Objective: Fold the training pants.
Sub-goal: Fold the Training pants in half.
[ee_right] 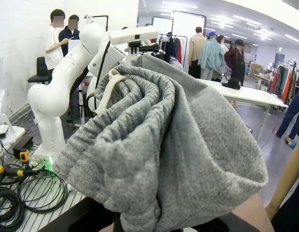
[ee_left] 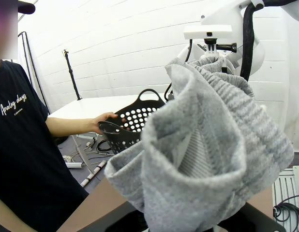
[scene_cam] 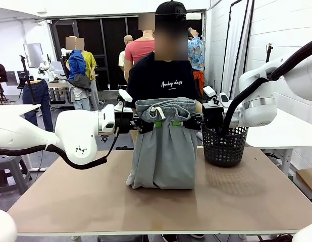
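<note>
Above a brown counter (scene_cam: pixel 247 201), left gripper (scene_cam: pixel 157 123) and right gripper (scene_cam: pixel 176 123), jaws pinched tight on the waistband, hold the training pants (scene_cam: pixel 164 151) hanging lengthwise, waistband up, lower edge smooth and straight.

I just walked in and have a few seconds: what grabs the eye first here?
The light grey jersey training pants hang mid-table, held up by the waistband between the left gripper and right gripper, lower edge smooth and straight. To their right, a person's hand holds a black perforated basket.
</note>
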Controlling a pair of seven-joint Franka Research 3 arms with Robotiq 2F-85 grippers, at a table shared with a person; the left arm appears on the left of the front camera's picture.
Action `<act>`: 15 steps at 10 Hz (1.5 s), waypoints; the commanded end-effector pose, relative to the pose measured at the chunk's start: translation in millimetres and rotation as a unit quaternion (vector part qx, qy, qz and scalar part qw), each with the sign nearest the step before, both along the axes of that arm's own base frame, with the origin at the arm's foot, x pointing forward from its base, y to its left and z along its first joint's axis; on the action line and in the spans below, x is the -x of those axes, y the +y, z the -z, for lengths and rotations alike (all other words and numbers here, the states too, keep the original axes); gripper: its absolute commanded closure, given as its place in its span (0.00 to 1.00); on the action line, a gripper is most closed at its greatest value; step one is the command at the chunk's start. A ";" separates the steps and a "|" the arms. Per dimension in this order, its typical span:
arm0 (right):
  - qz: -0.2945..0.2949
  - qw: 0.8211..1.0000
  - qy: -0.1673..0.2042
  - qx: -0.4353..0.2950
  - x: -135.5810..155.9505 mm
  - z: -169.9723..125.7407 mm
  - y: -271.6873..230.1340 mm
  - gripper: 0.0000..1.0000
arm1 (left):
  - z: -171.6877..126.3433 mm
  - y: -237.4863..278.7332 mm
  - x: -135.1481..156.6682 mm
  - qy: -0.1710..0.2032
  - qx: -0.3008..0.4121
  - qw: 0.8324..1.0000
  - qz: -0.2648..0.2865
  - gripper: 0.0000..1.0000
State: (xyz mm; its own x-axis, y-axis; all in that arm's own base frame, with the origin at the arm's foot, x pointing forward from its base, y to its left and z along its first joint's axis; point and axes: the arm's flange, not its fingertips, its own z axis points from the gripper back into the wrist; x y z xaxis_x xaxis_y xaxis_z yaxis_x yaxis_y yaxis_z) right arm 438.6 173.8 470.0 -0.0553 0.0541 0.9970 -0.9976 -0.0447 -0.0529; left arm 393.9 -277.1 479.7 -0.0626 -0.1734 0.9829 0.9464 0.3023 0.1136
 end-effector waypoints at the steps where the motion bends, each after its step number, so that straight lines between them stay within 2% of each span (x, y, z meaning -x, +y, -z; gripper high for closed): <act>1: -0.001 1.000 0.001 -0.008 2.8 -1.0 0.6 1.00 | -3.4 -1.5 1.2 -0.003 0.004 1.000 -0.007 1.00; 5: 0.000 1.000 0.000 0.000 0.0 0.0 0.0 1.00 | -3.4 -1.5 1.2 -0.003 0.004 1.000 -0.007 1.00; 6: 0.008 1.000 -0.001 0.010 -14.0 -0.3 3.6 1.00 | 0.0 0.0 0.0 0.000 0.000 1.000 0.000 1.00; 9: 0.002 1.000 -0.004 0.010 -50.1 -28.0 13.1 1.00 | -16.6 2.4 -32.9 -0.021 -0.015 1.000 -0.010 1.00; 13: 0.033 0.999 -0.023 0.026 -104.2 -56.7 15.8 1.00 | -37.4 3.1 -93.7 -0.040 -0.052 0.993 -0.093 1.00; 15: 0.048 0.998 -0.028 0.028 -119.9 -58.4 18.3 1.00 | -46.6 4.4 -114.8 -0.043 -0.052 0.991 -0.113 1.00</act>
